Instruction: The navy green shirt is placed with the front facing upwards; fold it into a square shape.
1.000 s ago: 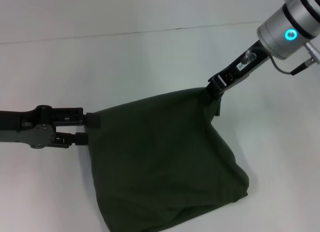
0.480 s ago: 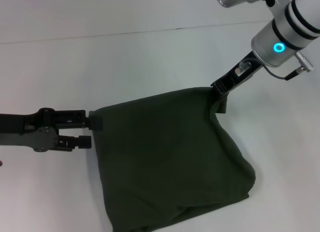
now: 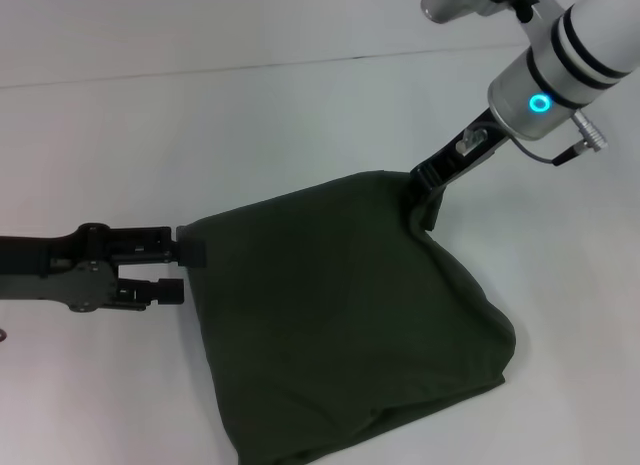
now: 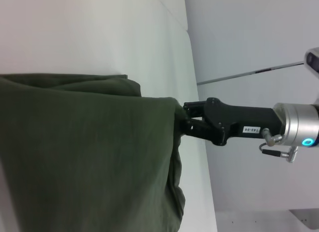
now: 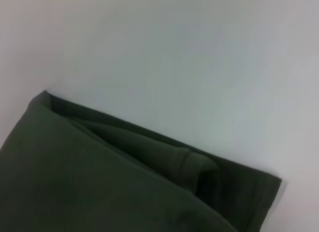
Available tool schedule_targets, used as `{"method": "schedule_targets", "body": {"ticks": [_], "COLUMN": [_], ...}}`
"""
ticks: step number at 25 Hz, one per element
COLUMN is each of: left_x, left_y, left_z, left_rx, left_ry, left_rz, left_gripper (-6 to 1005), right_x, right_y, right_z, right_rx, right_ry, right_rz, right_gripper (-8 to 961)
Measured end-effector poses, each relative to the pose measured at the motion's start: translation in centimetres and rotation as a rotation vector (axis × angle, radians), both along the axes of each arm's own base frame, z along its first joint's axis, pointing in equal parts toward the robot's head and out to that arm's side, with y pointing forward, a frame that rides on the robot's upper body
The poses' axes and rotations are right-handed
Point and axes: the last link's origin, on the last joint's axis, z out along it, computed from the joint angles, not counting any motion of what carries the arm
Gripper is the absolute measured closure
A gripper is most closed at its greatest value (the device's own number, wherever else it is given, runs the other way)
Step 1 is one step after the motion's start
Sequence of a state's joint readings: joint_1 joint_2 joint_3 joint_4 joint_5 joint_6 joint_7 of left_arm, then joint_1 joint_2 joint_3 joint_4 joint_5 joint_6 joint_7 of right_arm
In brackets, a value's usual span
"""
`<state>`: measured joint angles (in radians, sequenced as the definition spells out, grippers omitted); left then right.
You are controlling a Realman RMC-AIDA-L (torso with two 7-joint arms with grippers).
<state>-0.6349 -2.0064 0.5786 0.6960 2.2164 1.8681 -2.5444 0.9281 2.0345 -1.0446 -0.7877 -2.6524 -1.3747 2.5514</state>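
Both jaws, left [image 3: 185, 270] and right [image 3: 425, 180], at the navy green shirt's [image 3: 340, 325] upper corners.

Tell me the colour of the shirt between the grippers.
Dark olive green shirt, plain; clearest in the head view.

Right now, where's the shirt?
The navy green shirt lies centre-front on the table, between the left hand and the right hand, each at a far corner.
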Motion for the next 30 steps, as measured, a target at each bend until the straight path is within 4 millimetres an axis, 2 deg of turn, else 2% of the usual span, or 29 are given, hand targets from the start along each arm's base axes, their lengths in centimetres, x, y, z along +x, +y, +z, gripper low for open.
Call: {"method": "schedule_targets", "body": {"ticks": [6,14,22,26,27,30], "left_x": [-0.1,-0.1,-0.1,-0.1,-0.1,0.1], "left_y": [0.0,-0.2,-0.2,-0.2,-0.2,-0.1], "left_z": [0.0,-0.1,0.0,0.0,0.0,0.0], "left_rx": [0.003,0.001,0.004,0.005,0.005,0.005], "left_ry": [-0.001,-0.003,-0.01,-0.011,-0.011,-0.015], "left_rz": [0.0,0.001,0.003,0.002,0.0,-0.013], "left_gripper": [127,138,149,154,156,160], "right_x": [0.6,0.5,0.6,-0.1,-0.9,-1.6], "right_y": [0.3,0.7,1.1,0.9,0.6,0.1], "right_z": [0.0,0.4,1.8,3.1,3.5,3.3], "right_rx": [0.027,0.05,0.109,0.133,0.121,0.085], "right_ry": [-0.038,-0.088,-0.132,-0.049,0.042,0.123], "right_rz": [0.002,0.018,0.013,0.0,-0.001,0.007], "right_gripper": [672,652,651,651,651,650]}}
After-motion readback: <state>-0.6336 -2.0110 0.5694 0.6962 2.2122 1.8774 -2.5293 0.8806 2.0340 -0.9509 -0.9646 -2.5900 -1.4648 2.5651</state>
